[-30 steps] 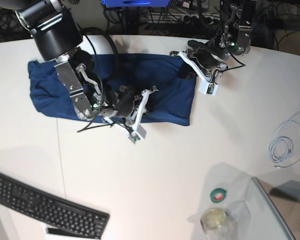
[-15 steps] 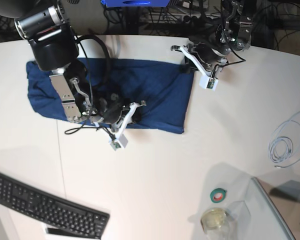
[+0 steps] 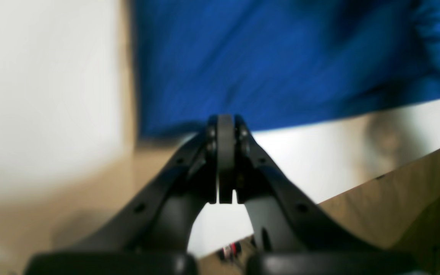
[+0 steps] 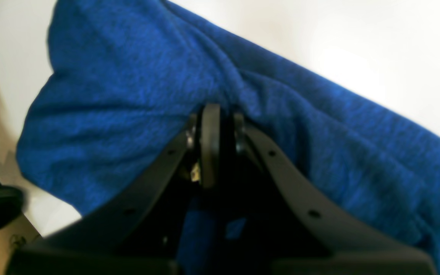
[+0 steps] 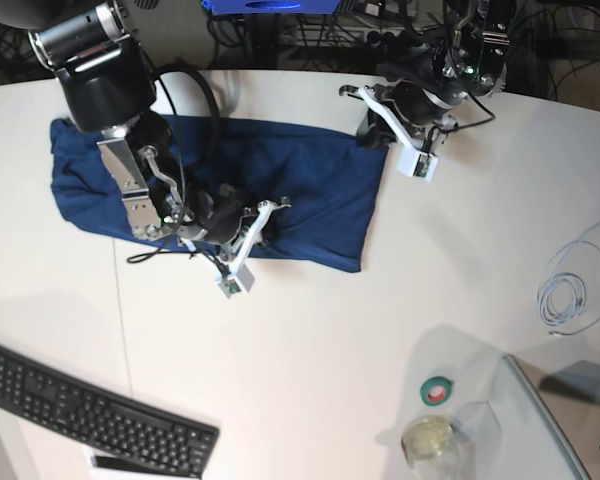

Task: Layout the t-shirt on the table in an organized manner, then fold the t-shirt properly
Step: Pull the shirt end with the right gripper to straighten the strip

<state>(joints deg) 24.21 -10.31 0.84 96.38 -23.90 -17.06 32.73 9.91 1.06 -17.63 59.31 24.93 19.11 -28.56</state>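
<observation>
The dark blue t-shirt (image 5: pixel 300 170) lies as a wide creased band across the far left half of the white table (image 5: pixel 330 350). My right gripper (image 5: pixel 260 228) is at the shirt's near edge, shut on a bunched fold. In the right wrist view the cloth (image 4: pixel 128 76) gathers into its closed tips (image 4: pixel 216 110). My left gripper (image 5: pixel 372 132) is at the shirt's far right corner. In the left wrist view its jaws (image 3: pixel 225 120) are pressed together right where the blurred cloth's (image 3: pixel 281 57) hem meets them.
A black keyboard (image 5: pixel 90 410) lies at the near left. A coiled white cable (image 5: pixel 565 290) sits at the right edge. A green tape roll (image 5: pixel 437 390), a clear jar (image 5: pixel 430 440) and a clear panel (image 5: pixel 550 430) stand near right. A thin seam (image 5: pixel 120 330) crosses the table.
My right gripper has pulled the shirt's near edge left and toward the front, and the shirt's right edge followed leftward. My left gripper shifted slightly toward the far side.
</observation>
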